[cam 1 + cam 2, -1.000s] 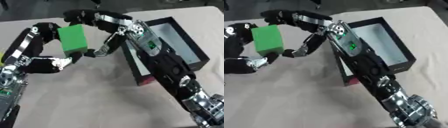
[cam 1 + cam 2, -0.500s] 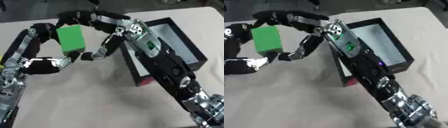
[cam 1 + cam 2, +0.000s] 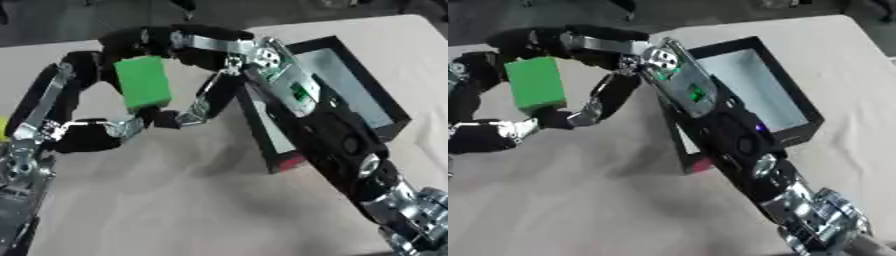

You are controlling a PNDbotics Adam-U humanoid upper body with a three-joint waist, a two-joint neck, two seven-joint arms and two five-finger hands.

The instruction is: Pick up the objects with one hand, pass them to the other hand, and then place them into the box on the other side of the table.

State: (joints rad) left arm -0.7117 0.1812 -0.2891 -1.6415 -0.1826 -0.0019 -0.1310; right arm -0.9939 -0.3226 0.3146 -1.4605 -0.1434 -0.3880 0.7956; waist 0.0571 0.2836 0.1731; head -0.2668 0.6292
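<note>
1. The green block looks like smooth, matt plastic or foam — flat colour, no shine.
2. The box at 2 o'clock has matt black walls, perhaps card, and a pale, smooth lining.
3. The table wears a beige cloth, matt and faintly creased.
4. The right hand and left hand, towards 10 o'clock, mix matt black shells with bright silver metal joints — the metal catches light.

Light: bright, even, from overhead.
Shadows: soft, under the right hand.
Sharpness: both views slightly blurred throughout.
</note>
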